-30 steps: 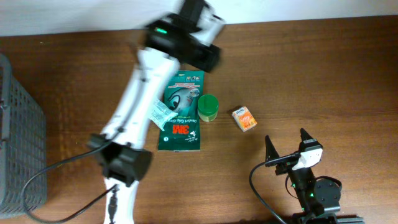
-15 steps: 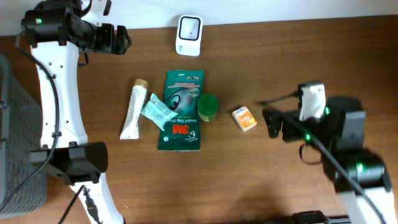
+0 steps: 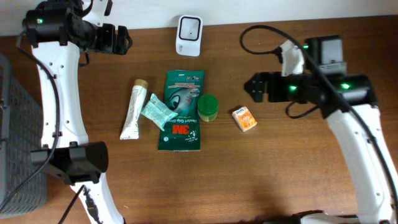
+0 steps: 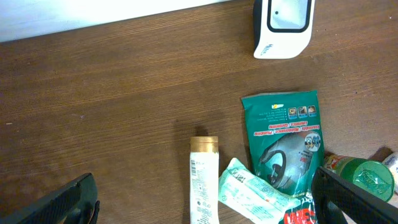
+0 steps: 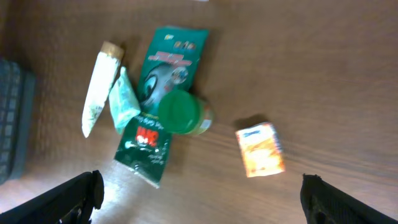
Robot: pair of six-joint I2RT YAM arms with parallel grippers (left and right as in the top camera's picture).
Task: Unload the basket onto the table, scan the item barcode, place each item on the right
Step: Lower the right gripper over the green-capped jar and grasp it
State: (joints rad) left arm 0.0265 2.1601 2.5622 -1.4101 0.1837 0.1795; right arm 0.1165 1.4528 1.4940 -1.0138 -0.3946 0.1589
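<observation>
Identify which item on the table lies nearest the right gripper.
The small orange box: it lies alone, right of the green-lidded jar, while the 3M packet and tube lie farther from the right gripper.

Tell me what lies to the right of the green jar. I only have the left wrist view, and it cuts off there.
Observer: A small orange box lies to the right of the green jar, apart from it.
Operator: Where is the right gripper?
Observer: The right gripper hangs open and empty close to that box, touching nothing.
Operator: Anything further left than I can see?
Observer: A dark mesh basket stands at the left edge of the overhead view.
</observation>
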